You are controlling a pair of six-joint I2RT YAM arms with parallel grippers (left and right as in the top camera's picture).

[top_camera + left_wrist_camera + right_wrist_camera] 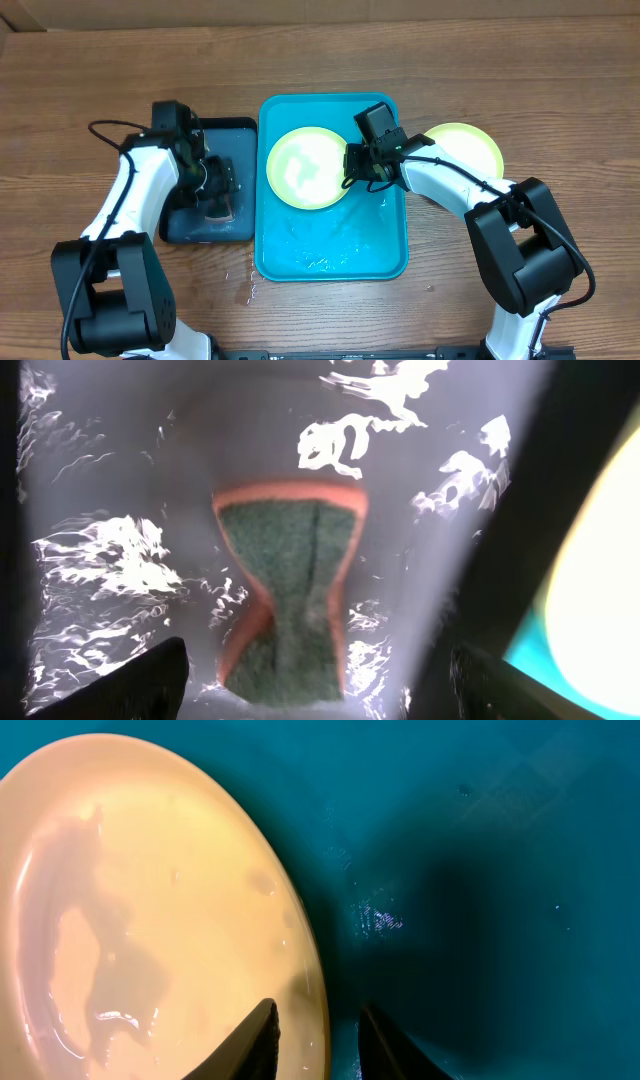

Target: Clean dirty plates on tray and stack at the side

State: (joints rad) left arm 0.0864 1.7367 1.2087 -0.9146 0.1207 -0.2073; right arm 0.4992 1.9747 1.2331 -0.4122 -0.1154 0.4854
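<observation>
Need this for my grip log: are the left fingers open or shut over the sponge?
Open. The left fingers stand wide apart; the sponge lies between them on the dark tray, touched by neither.

A large turquoise rectangular plastic tray (330,262) lies mid-worktop (100,80). One round yellow-green plastic plate (305,168) sits in its 12 o'clock half. A second round yellow-green plastic plate (472,147) rests on the worktop just beside the tray at 2 o'clock. Alongside at 9 o'clock, a smaller dark navy plastic tray (215,230) holds an orange-edged green scouring sponge (290,590).
</observation>
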